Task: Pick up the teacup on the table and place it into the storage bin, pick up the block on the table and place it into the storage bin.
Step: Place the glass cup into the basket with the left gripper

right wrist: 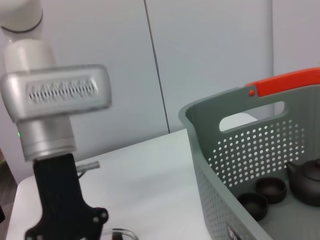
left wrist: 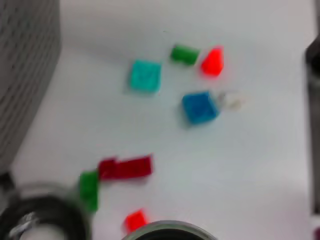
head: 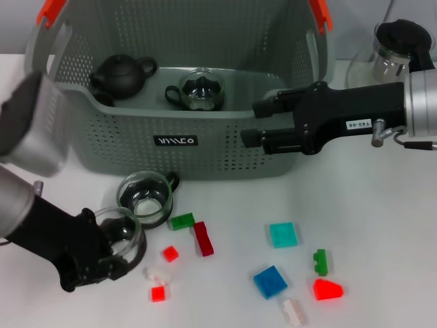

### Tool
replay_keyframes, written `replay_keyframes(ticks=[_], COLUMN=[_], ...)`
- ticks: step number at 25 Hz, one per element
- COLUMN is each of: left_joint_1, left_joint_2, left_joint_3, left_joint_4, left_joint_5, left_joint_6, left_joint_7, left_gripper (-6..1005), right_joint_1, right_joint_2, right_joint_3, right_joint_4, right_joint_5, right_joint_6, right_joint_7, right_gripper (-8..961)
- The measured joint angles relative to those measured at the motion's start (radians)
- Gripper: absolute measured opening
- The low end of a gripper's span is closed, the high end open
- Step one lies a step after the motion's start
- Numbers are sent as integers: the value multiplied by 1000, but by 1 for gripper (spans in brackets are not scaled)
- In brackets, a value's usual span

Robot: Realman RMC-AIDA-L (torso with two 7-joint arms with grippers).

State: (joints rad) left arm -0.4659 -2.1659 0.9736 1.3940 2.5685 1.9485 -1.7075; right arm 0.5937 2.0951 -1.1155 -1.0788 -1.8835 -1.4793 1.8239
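Observation:
The grey-green storage bin (head: 225, 147) stands at the back of the table and holds a black teapot (head: 121, 74) and a glass cup (head: 199, 90). In front of it a glass teacup (head: 145, 197) with a black handle rests on the table. A second glass teacup (head: 125, 229) sits between the fingers of my left gripper (head: 113, 240), which is shut on it at the front left. Its rim (left wrist: 170, 231) shows in the left wrist view. Several blocks lie around, among them a dark red block (head: 203, 238), a teal one (head: 283, 234) and a blue one (head: 270, 281). My right gripper (head: 254, 123) hovers open by the bin's right front corner.
A glass teapot (head: 392, 58) with a black lid stands behind my right arm at the back right. Small green (head: 181, 221), red (head: 328, 290) and white (head: 295, 311) blocks are scattered over the front of the white table. In the right wrist view two dark cups (right wrist: 262, 196) sit inside the bin.

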Motion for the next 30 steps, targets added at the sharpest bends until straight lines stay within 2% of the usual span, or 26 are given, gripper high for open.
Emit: replay_keyframes(ticks=[3, 5, 8, 10, 14, 17, 22, 26, 30], left_joint_1=[-35, -42, -48, -54, -81, -127, -213, -269, -344], left_joint_2=[1, 7, 32, 42, 63, 76, 93, 126, 150], left_joint_3=[-99, -118, -110, -110, -124, -172, -231, -211, -185], left_joint_4=[27, 37, 43, 44, 48, 46, 5, -68, -186], left_joint_5=[-83, -131, -255, -316, -447, -523, -524, -502, -418], left_joint_6=[110, 123, 123, 123, 122, 115, 27, -120, -257], left_joint_7=[-28, -58, -129, -159, -204, -227, -236, -260, -280], left_gripper=[51, 52, 52, 52, 51, 51, 52, 52, 51], right_joint_1=[-3, -4, -2, -2, -2, 2, 2, -4, -5], right_joint_2=[-2, -3, -6, -11, -29, -46, -64, -88, -109], right_joint_3=[12, 24, 34, 40, 43, 43, 55, 66, 87], right_joint_4=[0, 2, 10, 15, 38, 67, 87, 107, 134], right_joint_5=[0, 0, -2, -5, -8, -8, -9, -13, -15], right_joint_6=[-11, -22, -47, -65, -113, -159, -217, -271, -316], right_joint_7=[0, 0, 0, 0, -3, -5, -6, -4, -2], right_gripper=[642, 642, 641, 641, 642, 642, 641, 642, 642])
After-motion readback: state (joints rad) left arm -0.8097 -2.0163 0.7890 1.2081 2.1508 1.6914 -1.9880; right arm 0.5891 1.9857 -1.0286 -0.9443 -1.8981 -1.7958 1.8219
